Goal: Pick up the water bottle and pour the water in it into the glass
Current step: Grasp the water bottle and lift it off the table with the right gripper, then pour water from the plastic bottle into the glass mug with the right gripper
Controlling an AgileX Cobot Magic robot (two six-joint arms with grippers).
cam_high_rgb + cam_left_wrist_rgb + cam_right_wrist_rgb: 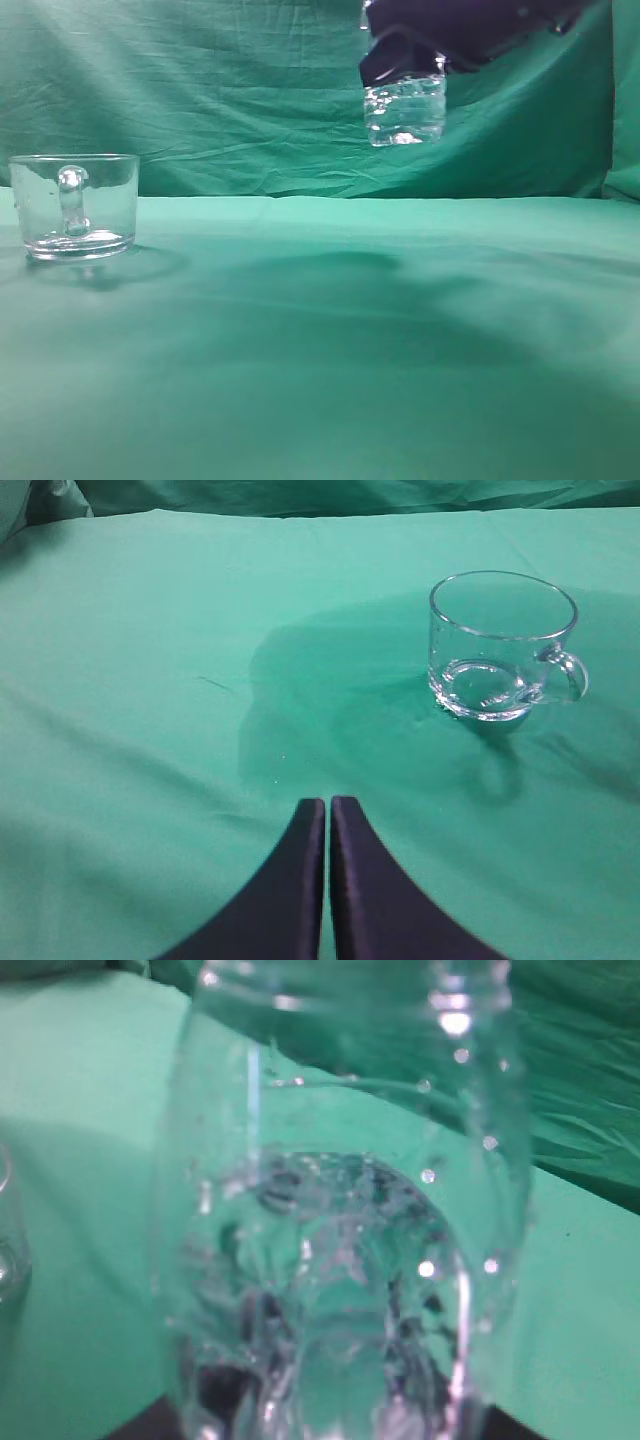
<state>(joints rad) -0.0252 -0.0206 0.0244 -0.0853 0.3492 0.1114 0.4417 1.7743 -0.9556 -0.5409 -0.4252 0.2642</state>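
The water bottle (405, 108) hangs high in the air at upper centre-right of the exterior view, held by my right gripper (410, 52); only its clear lower part with water shows below the dark jaws. In the right wrist view the water bottle (340, 1220) fills the frame, with the jaws hidden behind it. The glass (75, 205) stands on the cloth at the far left, handle facing the camera. It looks empty in the left wrist view (500, 645). My left gripper (328, 805) is shut and empty, hovering short of the glass.
A green cloth (330, 330) covers the table and a green backdrop (220, 90) hangs behind it. A darker patch on the cloth (310, 690) lies right of the glass.
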